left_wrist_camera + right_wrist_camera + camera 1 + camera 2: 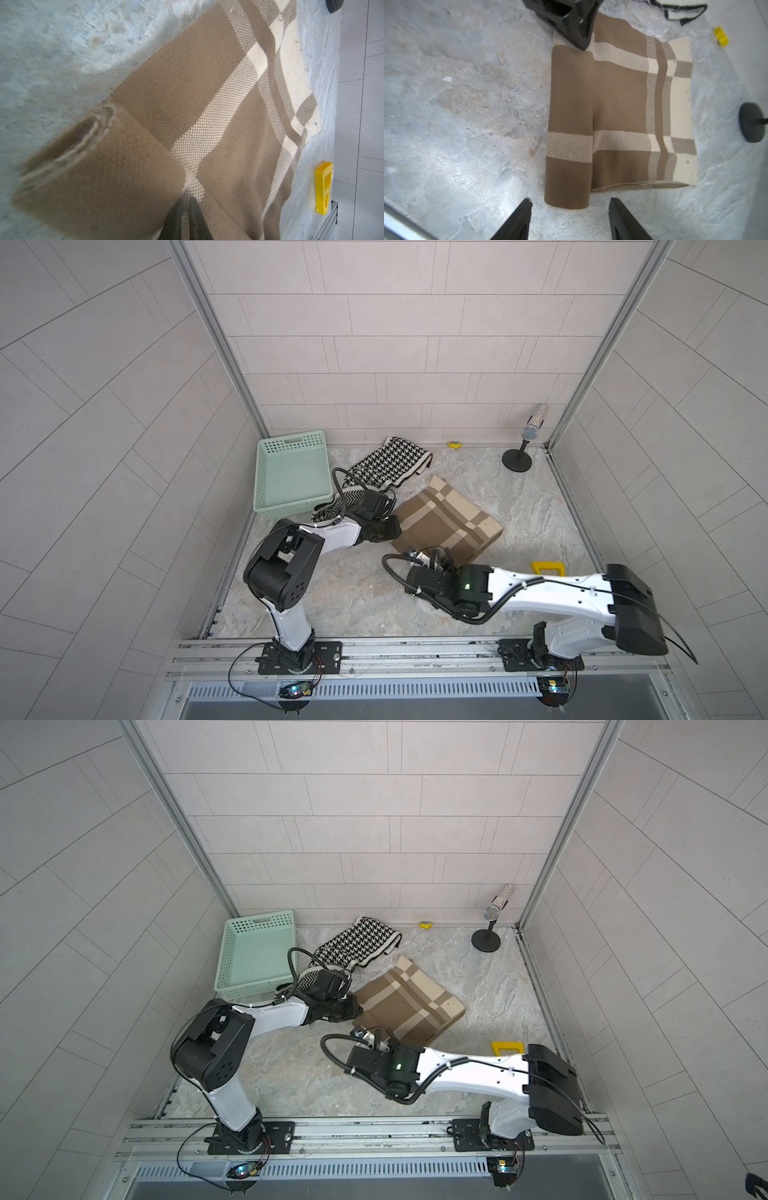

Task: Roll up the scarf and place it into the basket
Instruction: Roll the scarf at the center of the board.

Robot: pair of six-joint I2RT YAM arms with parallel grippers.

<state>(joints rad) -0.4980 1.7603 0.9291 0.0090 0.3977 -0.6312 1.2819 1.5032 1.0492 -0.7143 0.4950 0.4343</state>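
The scarf is brown with cream plaid and lies flat mid-table, its near edge rolled into a tube. My left gripper is shut on the scarf's fabric at one end of the roll. My right gripper is open just off the roll's other end, and its fingers touch nothing. The mint-green basket stands empty at the back left, apart from the scarf.
A black-and-white houndstooth cloth lies between the basket and the scarf, partly under my left arm. A microphone stand is at the back right. A yellow block lies right of the scarf, and a small yellow piece sits by the back wall.
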